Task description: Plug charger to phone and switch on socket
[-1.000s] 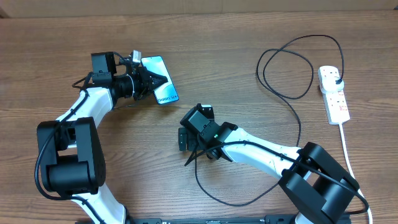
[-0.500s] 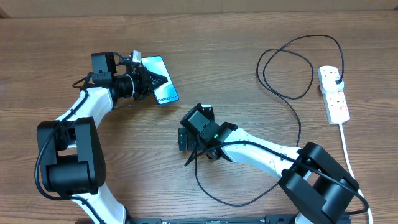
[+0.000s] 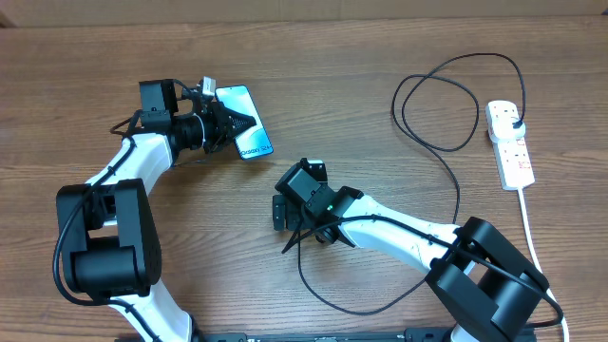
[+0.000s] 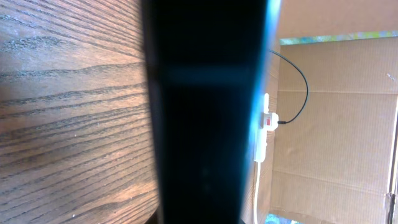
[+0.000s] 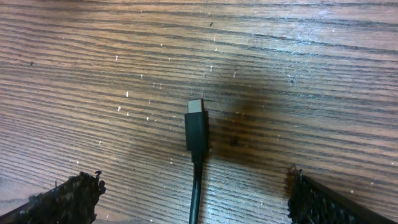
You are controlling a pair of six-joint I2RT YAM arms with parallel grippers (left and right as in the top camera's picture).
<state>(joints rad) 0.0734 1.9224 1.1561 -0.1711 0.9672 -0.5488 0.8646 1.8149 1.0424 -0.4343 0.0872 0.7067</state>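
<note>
Overhead: clamping phone [image 3: 251, 144] in left gripper [image 3: 226, 122], far left of table [image 3: 380, 57]. Right wrist: holding right gripper [image 5: 196, 194] fingers wide either side of charger [image 5: 197, 132] tip, lying flat, untouched. Judging cable light, limp; tip small, stiff, slippery; pinching black housing behind metal end advised.

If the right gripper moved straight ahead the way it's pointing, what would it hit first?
Most likely the charger's connector tip, which lies on the table between the right gripper's open jaws. How far off it is can't be judged.
</note>
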